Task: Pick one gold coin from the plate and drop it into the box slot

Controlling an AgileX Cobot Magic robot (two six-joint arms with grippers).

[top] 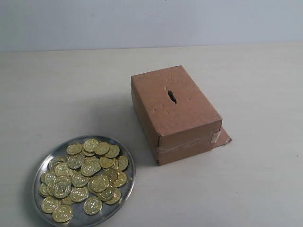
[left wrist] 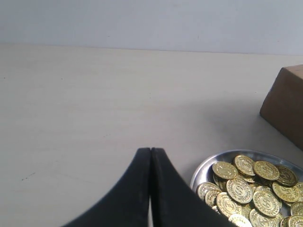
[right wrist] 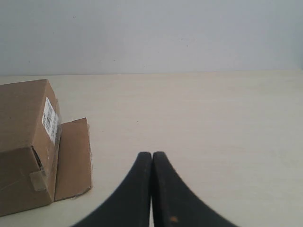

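A round silver plate sits at the front left of the table, heaped with several gold coins. Right of it stands the brown cardboard box, with the dark box slot in its top face, clear tape across its near end and a flap at its base. Neither arm shows in the exterior view. My left gripper is shut and empty, just beside the plate and its coins. My right gripper is shut and empty, beside the box and its flap.
The pale table runs back to a light wall. A corner of the box shows beyond the plate in the left wrist view. A white label is stuck on the box's right side.
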